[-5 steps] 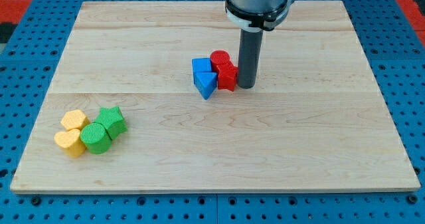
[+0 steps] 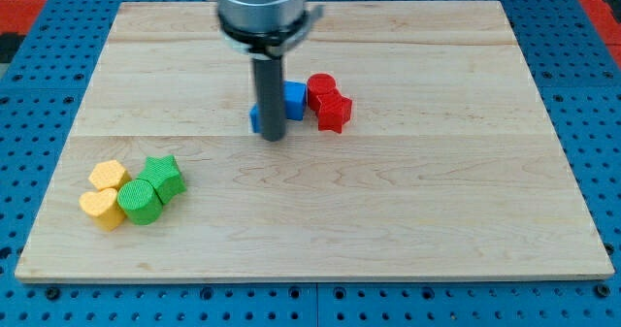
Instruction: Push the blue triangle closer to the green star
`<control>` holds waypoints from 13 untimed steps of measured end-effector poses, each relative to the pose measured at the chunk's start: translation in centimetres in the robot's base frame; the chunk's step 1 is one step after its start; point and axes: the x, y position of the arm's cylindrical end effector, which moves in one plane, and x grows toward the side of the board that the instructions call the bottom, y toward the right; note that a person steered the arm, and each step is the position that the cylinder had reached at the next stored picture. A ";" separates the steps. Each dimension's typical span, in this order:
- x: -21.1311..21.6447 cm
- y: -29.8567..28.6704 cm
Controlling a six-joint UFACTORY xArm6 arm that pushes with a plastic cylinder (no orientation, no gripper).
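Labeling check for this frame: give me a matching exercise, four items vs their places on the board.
Items:
1. my tip
2. green star
3. red blocks
4. yellow blocks

Places:
A. far left, lowest cluster edge
B. right of the blue blocks
C. in front of the blue blocks, hiding part of them
D. right side of the lower-left cluster

Pairs: 1-C, 2-D, 3-B, 4-A

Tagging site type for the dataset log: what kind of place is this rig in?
Probably a robotics lab bench, not a home or factory. A wooden board lies on a blue perforated mounting surface, holding small coloured blocks such as the green star, with my tip among the blue ones.
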 end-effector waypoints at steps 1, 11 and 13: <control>1.8 -0.4; 2.1 -0.9; -0.9 0.8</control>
